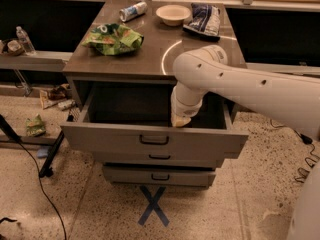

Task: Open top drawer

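Note:
The top drawer is the widest grey metal drawer under the counter, pulled far out, with a deep empty-looking box and a small dark pull handle at front centre. Below it sit the middle drawer and the smallest drawer, each sticking out slightly. My white arm reaches down from the right into the open drawer. My gripper hangs just behind the drawer's front panel, right of the handle, with its tip hidden by the panel.
The grey counter carries a green chip bag, a lying can, a white bowl and a dark snack bag. A blue X marks the floor in front. A black stand leg and a cable lie at left.

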`<action>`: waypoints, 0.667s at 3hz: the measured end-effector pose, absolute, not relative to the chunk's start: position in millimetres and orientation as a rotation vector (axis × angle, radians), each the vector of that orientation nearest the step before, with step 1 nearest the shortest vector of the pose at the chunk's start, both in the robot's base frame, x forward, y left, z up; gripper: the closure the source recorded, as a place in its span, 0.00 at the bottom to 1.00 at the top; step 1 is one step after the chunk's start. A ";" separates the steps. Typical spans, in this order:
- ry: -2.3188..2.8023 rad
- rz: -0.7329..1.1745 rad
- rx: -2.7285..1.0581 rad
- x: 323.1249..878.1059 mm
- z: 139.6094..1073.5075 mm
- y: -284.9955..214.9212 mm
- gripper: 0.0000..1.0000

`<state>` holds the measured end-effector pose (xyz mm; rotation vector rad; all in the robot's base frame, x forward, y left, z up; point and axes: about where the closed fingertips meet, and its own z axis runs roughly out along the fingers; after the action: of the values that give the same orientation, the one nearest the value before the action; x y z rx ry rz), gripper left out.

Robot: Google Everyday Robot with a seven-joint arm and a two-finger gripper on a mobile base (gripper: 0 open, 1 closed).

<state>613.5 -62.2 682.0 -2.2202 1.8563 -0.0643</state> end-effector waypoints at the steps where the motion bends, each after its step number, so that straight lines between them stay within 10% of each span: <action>1: 1.880 0.004 -2.203 596.5 664.0 -54.0 1.00; 2: 1.880 0.004 -2.203 596.5 664.2 -54.0 1.00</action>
<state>596.5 -54.0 664.2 -2.2027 1.8799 0.0042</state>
